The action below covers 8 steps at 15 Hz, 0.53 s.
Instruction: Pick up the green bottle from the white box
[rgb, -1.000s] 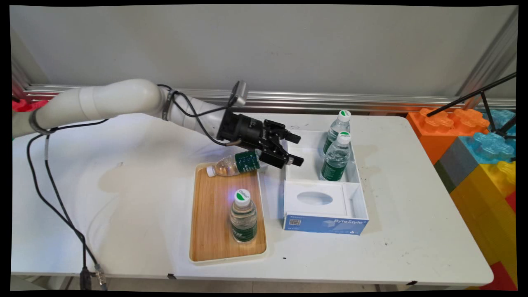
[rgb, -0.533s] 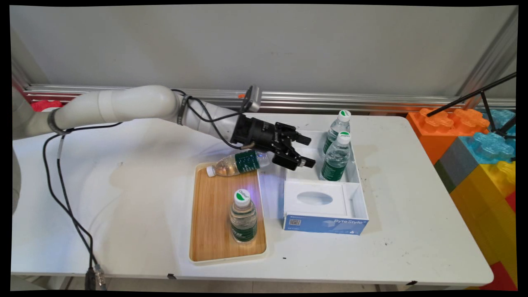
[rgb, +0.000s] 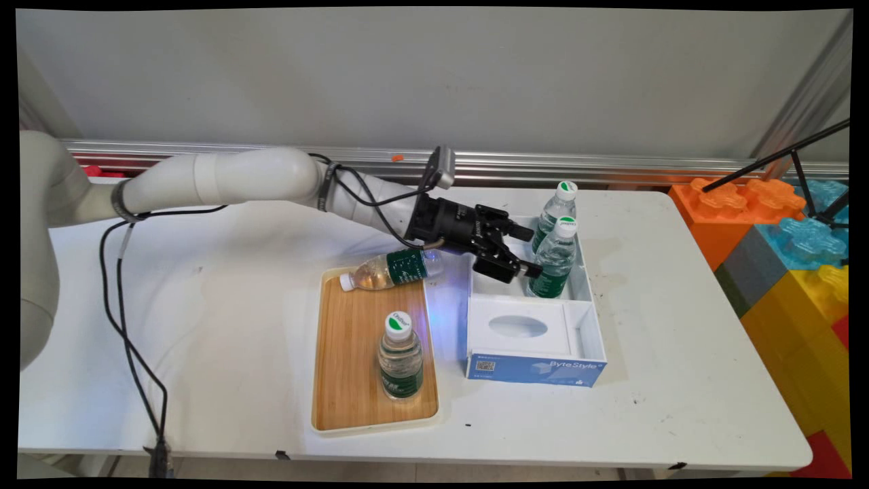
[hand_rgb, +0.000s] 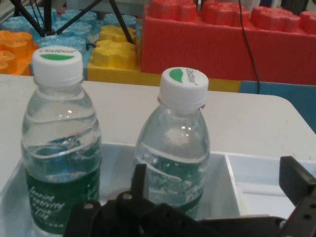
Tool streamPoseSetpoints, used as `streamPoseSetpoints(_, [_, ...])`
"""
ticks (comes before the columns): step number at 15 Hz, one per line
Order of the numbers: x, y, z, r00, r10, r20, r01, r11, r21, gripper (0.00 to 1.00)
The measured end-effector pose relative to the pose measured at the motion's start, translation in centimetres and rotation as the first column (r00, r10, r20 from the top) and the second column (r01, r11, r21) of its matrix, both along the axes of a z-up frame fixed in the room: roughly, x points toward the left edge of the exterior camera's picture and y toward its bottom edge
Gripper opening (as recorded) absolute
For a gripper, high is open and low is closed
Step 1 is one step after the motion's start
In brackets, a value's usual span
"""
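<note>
Arm reached in from the left edge of the main view, forearm stretched across the upper middle, black gripper [rgb: 528, 252] at centre frame over the far compartment of the white box [rgb: 592, 319]. Pincer stood spread, holding nothing; one fingertip lay just beside the nearer box bottle [rgb: 554, 261], though contact could not be told. The far box bottle [rgb: 557, 210] stood upright directly above it in the frame, both in the box's far compartment, white caps with green marks, green labels. In the hand view the nearer box bottle [hand_rgb: 177, 148] sat at centre between the spread fingers [hand_rgb: 296, 180], the far box bottle [hand_rgb: 60, 143] at left, the gripper [hand_rgb: 217, 197] linkage rising from the bottom edge. The box's near section carried a white insert with an oval opening [rgb: 518, 327]; its blue front face read ByteStyle. Left of the box, a wooden tray [rgb: 346, 353] with white rim lay at lower centre. A tipped bottle [rgb: 392, 269] lay on its side across the tray's far rim, cap pointing to frame left, just below the gripper's wrist. An upright tray bottle [rgb: 400, 356] stood on the near right part of the tray. Black cables [rgb: 122, 319] hung at left over the white table [rgb: 679, 380]. Large coloured toy blocks [rgb: 781, 244] were stacked at the right edge.
</note>
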<state>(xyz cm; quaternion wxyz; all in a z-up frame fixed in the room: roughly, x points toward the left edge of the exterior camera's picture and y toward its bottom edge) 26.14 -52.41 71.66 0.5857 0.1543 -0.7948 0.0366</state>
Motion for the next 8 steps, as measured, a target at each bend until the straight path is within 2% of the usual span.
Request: streamPoseSetpoints(8, [-2.2, -1.0, -1.3, 1.0, -0.009, -0.005, 0.009, 1.0, 0.001, 1.0])
